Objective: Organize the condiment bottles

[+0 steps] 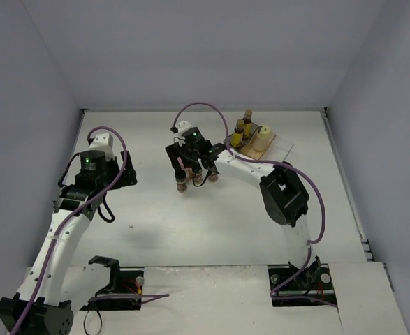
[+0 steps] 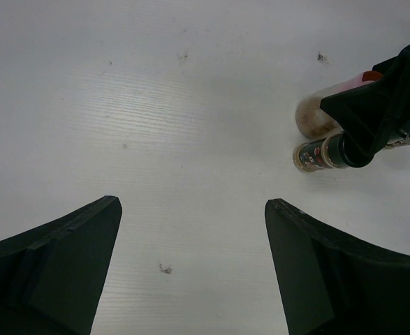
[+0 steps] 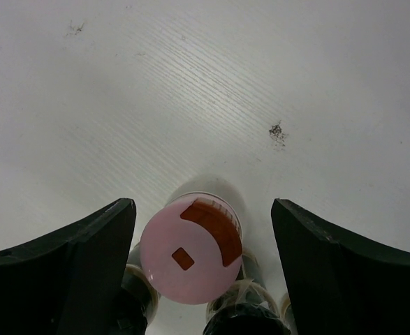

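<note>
My right gripper is open and hangs over a cluster of small bottles standing mid-table. In the right wrist view its jaws straddle a pink-lidded bottle with gaps on both sides. Dark-capped spice jars stand against that bottle. My left gripper is open and empty over bare table, left of the cluster. It sees the pink-lidded bottle and a dark-capped jar under the right gripper. Amber bottles and a pale-yellow jar stand in the bins.
The translucent bins sit at the back right of the white table. Grey walls close the left, back and right sides. The right arm stretches across the table's right half.
</note>
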Controlling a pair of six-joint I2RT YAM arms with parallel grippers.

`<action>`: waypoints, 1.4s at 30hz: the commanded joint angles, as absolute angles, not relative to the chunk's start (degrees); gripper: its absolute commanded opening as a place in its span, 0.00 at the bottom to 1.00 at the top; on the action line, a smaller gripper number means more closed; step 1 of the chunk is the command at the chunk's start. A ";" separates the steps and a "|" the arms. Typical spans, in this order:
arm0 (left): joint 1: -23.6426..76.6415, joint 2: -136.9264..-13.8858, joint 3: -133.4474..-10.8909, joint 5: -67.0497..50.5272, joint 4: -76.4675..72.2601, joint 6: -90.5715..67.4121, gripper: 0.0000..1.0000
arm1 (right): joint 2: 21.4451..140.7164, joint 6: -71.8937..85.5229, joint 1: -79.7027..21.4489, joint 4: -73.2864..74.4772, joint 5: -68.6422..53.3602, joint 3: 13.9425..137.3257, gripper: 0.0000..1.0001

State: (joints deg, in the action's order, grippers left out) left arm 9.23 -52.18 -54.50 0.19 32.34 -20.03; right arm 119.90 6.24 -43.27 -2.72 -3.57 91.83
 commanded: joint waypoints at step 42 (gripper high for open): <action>8.61 -52.03 -55.37 0.00 30.06 -20.65 0.86 | 94.66 5.71 -18.73 -5.89 7.91 79.72 0.08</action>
